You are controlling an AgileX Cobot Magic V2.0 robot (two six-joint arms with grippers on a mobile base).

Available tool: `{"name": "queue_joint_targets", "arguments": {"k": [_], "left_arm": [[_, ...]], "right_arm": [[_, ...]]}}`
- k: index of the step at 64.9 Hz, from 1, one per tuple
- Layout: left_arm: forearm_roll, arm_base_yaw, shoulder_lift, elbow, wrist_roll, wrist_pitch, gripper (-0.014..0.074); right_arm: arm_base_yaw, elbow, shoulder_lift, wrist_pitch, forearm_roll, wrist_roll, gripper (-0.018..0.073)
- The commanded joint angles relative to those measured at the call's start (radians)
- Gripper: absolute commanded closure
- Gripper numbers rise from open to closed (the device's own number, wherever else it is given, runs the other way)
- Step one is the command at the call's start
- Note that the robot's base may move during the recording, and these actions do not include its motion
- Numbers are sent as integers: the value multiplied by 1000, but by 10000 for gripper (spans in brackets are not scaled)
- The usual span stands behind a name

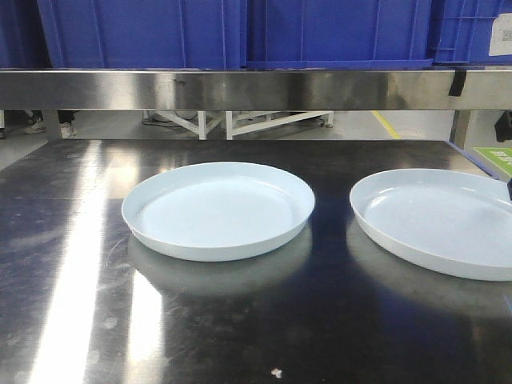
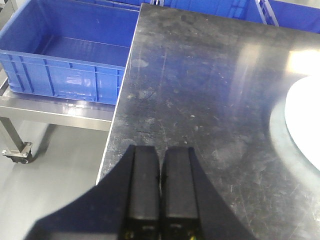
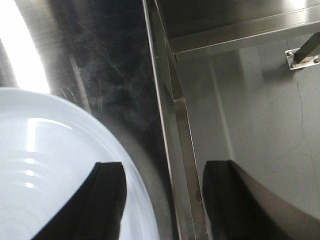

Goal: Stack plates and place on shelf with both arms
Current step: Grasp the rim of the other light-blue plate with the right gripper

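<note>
While the left plate (image 1: 218,210) and the right plate (image 1: 436,220) lie flat, rims up, apart on the desk (image 1: 240,328), my right tool (image 3: 164,167) gapes wide, one finger above the right plate's rim. My left tool (image 2: 160,152) is pinched together, empty, the left plate off to its right. Round, neither has a long axis.

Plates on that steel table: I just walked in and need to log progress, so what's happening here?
Nothing is stacked yet. The left plate and the right plate lie apart, side by side, on the table. The left hand is shut and empty over bare table near an edge. The right hand is open, with the right plate's rim between its fingers in the wrist view, but it is not gripping the plate.
</note>
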Motion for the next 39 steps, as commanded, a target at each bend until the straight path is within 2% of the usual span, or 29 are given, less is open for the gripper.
{"name": "queue_joint_targets", "arguments": {"k": [1,39], "left_arm": [[0,3,-3,-28,-10,-80,507],[0,3,-3,-28,-10,-80,507]], "right_arm": [[1,-31,-31,-26,-7,-9,95],[1,-31,-18,5,-7,-9,95]]}}
